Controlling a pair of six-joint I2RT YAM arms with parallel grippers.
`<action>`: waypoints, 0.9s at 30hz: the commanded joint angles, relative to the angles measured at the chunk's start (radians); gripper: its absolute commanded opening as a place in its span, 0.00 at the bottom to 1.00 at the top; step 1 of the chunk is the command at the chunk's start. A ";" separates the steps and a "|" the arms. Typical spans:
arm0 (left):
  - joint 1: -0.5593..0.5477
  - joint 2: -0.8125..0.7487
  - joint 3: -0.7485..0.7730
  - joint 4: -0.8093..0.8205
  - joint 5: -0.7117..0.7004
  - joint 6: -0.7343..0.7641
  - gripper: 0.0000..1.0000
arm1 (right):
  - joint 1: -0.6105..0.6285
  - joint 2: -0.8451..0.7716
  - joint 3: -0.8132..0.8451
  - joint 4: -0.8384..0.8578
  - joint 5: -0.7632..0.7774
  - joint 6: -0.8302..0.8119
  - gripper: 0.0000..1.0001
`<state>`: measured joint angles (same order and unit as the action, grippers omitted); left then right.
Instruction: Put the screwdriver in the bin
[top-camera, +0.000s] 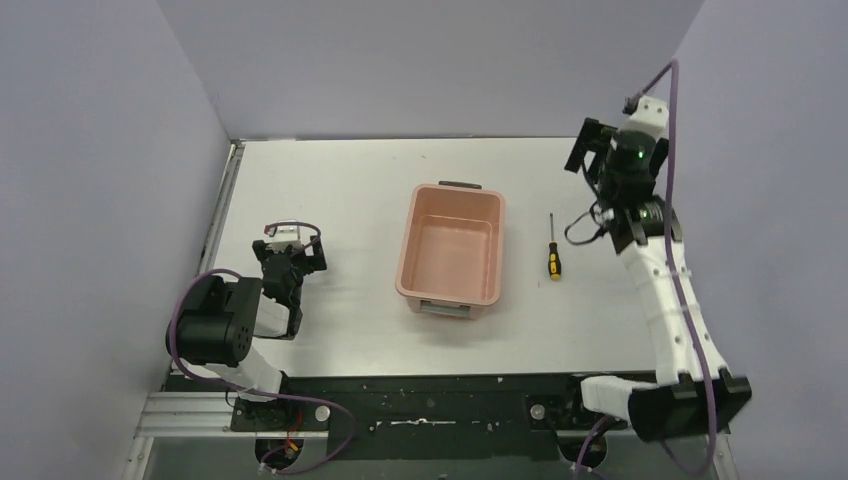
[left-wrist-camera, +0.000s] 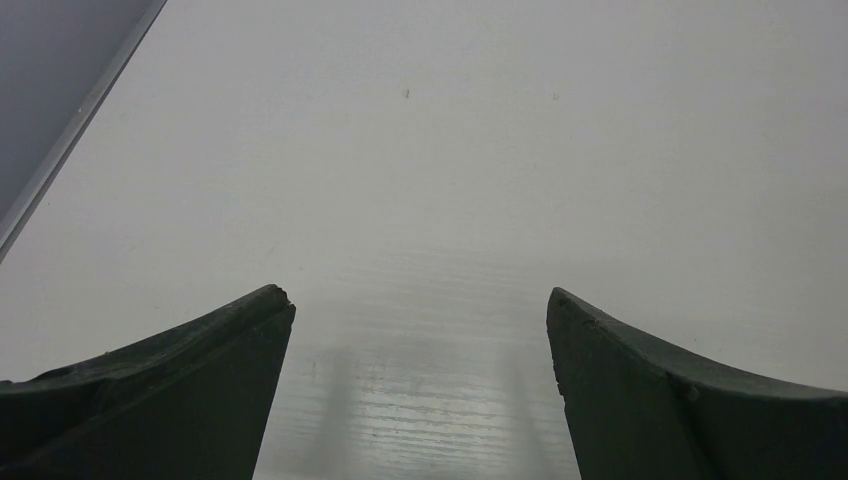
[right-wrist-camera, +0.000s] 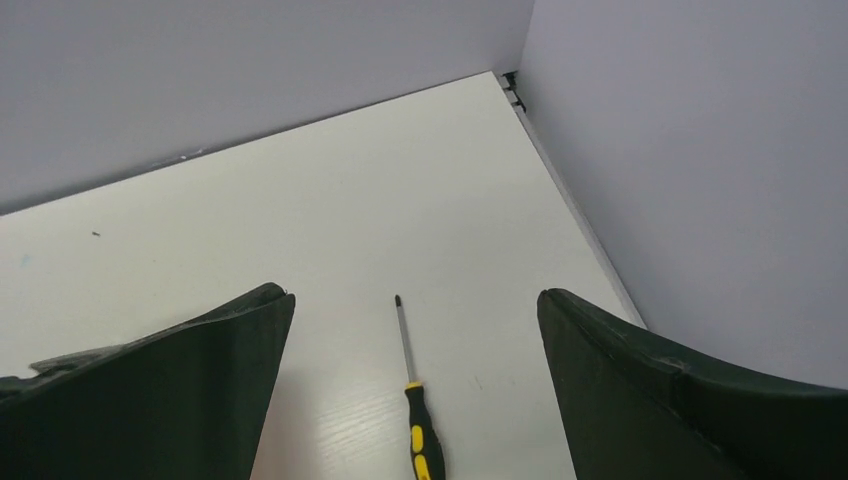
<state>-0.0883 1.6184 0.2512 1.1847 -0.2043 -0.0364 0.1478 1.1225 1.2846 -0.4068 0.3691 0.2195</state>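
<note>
Plainly, screwdriver (top-camera: 552, 257) lies just beside bin (top-camera: 497, 250).

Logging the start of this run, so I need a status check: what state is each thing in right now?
screwdriver, lying flat on the table right of the bin, ungripped.
bin, upright, empty.
left end effector, open, holding nothing.
right end effector, open, holding nothing.
</note>
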 joint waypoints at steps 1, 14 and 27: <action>0.006 -0.009 0.003 0.024 0.007 0.009 0.97 | -0.188 0.302 0.218 -0.283 -0.374 -0.066 0.97; 0.006 -0.009 0.003 0.026 0.008 0.008 0.97 | -0.217 0.728 0.022 -0.184 -0.501 -0.106 0.78; 0.005 -0.009 0.003 0.023 0.009 0.009 0.97 | -0.157 0.774 0.134 -0.346 -0.345 -0.103 0.00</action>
<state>-0.0883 1.6184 0.2512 1.1847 -0.2043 -0.0364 -0.0261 1.9125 1.3010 -0.6430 -0.0521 0.1139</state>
